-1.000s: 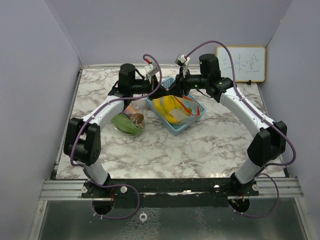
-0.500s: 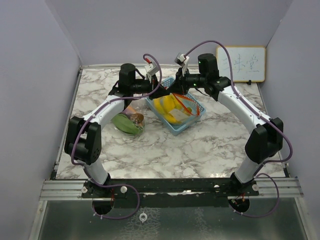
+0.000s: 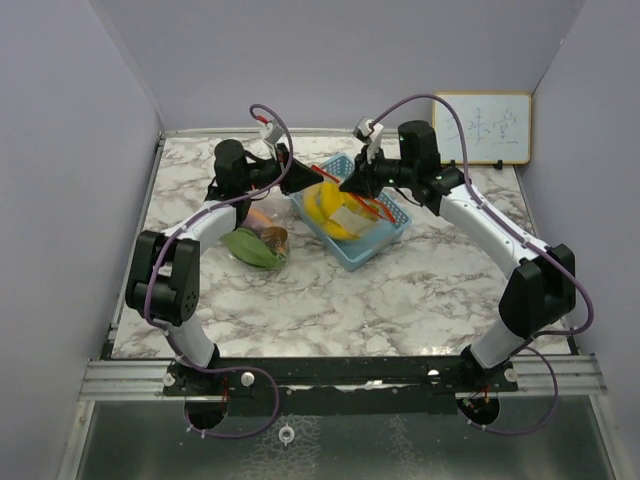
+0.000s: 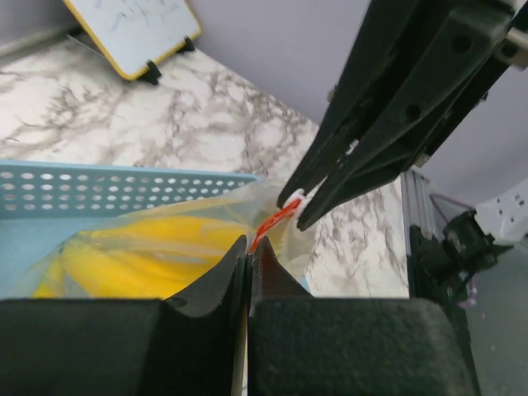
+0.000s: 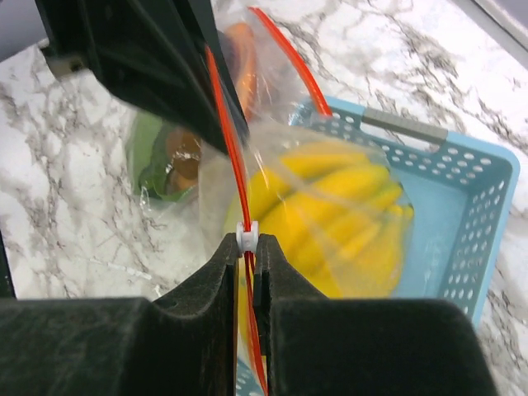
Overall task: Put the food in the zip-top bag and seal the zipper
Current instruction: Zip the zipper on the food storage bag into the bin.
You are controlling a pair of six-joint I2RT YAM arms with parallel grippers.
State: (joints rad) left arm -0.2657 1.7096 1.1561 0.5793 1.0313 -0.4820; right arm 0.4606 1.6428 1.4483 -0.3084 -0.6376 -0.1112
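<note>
A clear zip-top bag (image 3: 345, 215) with a red zipper (image 5: 223, 107) hangs over the blue basket (image 3: 385, 238), with yellow bananas (image 5: 330, 206) inside it. My left gripper (image 4: 249, 247) is shut on the zipper's end edge, beside the bananas (image 4: 140, 256). Facing it, my right gripper (image 5: 247, 243) is shut on the white slider (image 5: 247, 236) of the zipper. In the top view the two grippers (image 3: 300, 180) (image 3: 350, 185) meet above the basket's far left corner. A green leafy vegetable (image 3: 250, 246), a brown fruit (image 3: 275, 237) and a carrot (image 3: 258, 215) lie left of the basket, seemingly under clear plastic.
A small whiteboard (image 3: 482, 128) stands at the back right against the wall. Purple walls close in the marble table (image 3: 330, 300) on three sides. The blue basket sits at an angle near the table's middle back.
The right gripper has closed on the slider and stayed roughly in place. The left arm has drawn back to the left, still holding the bag's edge, and the bag has followed a little.
</note>
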